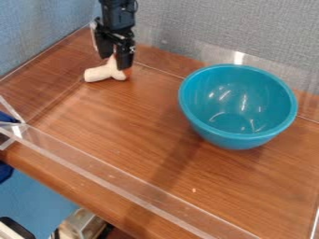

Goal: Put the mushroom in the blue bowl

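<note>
So the whole thing here comes down to how the gripper (pixel 117 60) lines up with the mushroom (pixel 104 75), and honestly it looks pretty close to sorted. The mushroom is lying on its side on the wooden table (pixel 137 140), back near the far left corner by the grey wall, with its long axis running roughly left-right in the camera view: the pale stem points left and the cap end sits to the right, right under the fingers. The gripper hangs pointing straight down, jaws spread wide and holding nothing, and its tips appear to sit around or just over the cap end of the mushroom rather than its middle. I can't tell from this angle whether a finger is actually touching it. Since there's only one arm, no choice about who grabs it. My read is that the fingers need to straddle the mushroom across its short width, so closing squeezes the sides instead of pushing it along its length and making it skid. The blue bowl (pixel 238 105) sits well apart, off to the right and nearer the camera, upright and empty, so the carry after the grab goes that way.
</note>
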Available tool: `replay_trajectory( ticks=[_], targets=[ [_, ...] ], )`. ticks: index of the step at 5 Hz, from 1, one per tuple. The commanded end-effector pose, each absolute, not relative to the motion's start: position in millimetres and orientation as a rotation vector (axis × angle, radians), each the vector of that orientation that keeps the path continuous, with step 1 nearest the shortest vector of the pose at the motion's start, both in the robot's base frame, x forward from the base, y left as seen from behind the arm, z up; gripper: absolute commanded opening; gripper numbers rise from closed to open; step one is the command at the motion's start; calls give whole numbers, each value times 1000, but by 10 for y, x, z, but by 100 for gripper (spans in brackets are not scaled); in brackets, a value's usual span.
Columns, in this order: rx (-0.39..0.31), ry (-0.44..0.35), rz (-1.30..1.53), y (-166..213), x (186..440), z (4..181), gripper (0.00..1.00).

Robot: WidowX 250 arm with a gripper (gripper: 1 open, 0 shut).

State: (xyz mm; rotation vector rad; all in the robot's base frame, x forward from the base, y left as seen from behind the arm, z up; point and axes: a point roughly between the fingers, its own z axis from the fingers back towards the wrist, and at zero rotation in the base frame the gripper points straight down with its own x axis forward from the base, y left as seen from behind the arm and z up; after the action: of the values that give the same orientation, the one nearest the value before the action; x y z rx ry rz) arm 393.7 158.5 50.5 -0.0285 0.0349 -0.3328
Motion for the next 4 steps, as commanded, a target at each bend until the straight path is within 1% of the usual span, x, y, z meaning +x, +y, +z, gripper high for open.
replay_trajectory(
  ticks=[1,2,4],
  targets=[
    [7,-24,-294,1710,4073,654,100],
    [9,-27,-273,1733,4134,590,100],
    [4,-40,-428,1618,4096,541,100]
  ],
)
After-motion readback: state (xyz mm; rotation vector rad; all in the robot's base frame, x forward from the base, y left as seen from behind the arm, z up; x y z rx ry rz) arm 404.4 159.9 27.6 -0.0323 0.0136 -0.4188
